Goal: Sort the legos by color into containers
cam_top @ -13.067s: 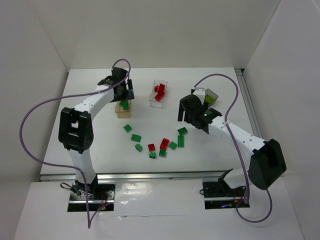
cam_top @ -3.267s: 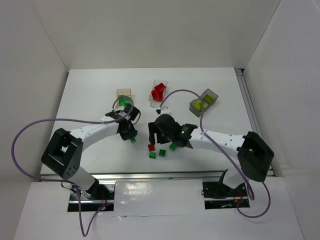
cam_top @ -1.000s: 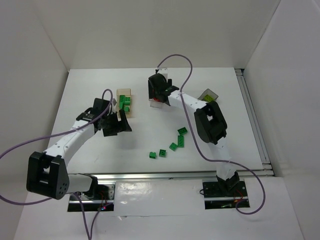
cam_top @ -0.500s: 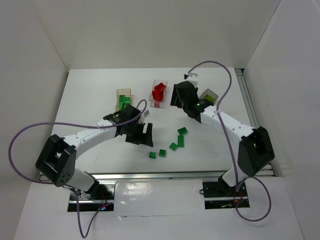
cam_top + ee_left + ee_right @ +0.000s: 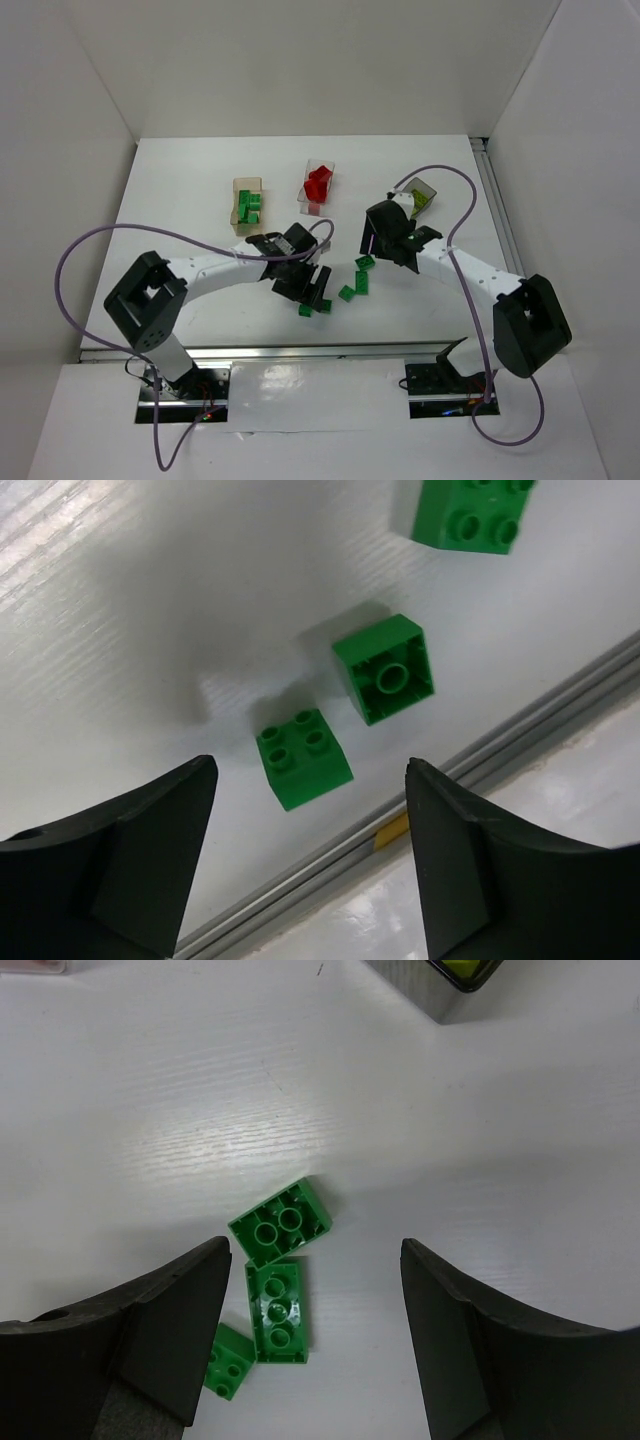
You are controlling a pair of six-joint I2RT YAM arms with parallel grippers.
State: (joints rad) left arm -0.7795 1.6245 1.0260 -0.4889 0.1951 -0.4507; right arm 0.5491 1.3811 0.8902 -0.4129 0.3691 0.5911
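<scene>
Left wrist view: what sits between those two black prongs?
In the left wrist view, a green four-stud plastic brick lies on the white table between the open fingers of the left end effector.

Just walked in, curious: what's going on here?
A two-armed robot is sorting Lego by colour. The open left gripper hovers over two loose green bricks, the open right gripper over three more. Red bricks sit in the clear box, green ones in the tan box, yellow-green ones in the dark box.

L end effector (image 5: 310,770) wide | studs-up lego (image 5: 303,758) centred | flipped lego (image 5: 385,670) adj | rail (image 5: 540,715) nr
</scene>
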